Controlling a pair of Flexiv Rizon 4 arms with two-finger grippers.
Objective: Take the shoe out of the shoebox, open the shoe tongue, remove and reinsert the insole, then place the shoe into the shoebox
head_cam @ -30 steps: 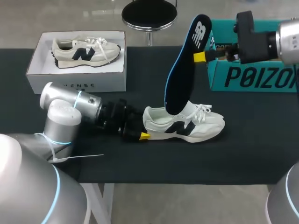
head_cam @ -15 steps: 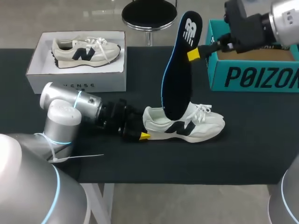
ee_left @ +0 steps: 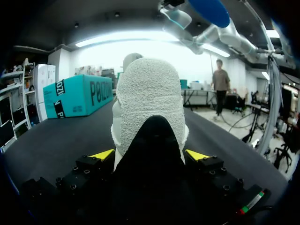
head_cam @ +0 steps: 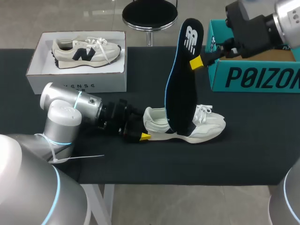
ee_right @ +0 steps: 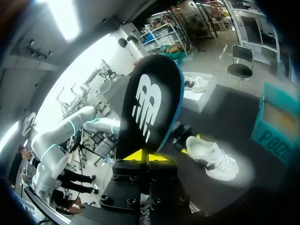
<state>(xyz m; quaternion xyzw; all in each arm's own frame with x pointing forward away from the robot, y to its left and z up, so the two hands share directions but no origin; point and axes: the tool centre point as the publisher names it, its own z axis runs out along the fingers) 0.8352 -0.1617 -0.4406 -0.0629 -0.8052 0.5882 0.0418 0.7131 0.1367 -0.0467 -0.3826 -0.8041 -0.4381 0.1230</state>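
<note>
Seen from above, the light, bendy insole [head_cam: 180, 89] stands nearly upright, with its toe end well above the shoe [head_cam: 208, 127] on the table. In the left wrist view, the left gripper [ee_left: 150, 154] clamps the shoe's soft heel from both sides. In the right wrist view, the right gripper [ee_right: 148, 155] pinches the insole's edge near its heel, probably the best place to hold it.

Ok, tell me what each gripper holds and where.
Left gripper: the shoe, by its heel. Right gripper: the insole, by its edge near the logo end.

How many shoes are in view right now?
2. One shoe lies in the white shoebox, back left; the other shoe stands mid-table, heel in the left gripper. The teal box is partly hidden inside.
</note>
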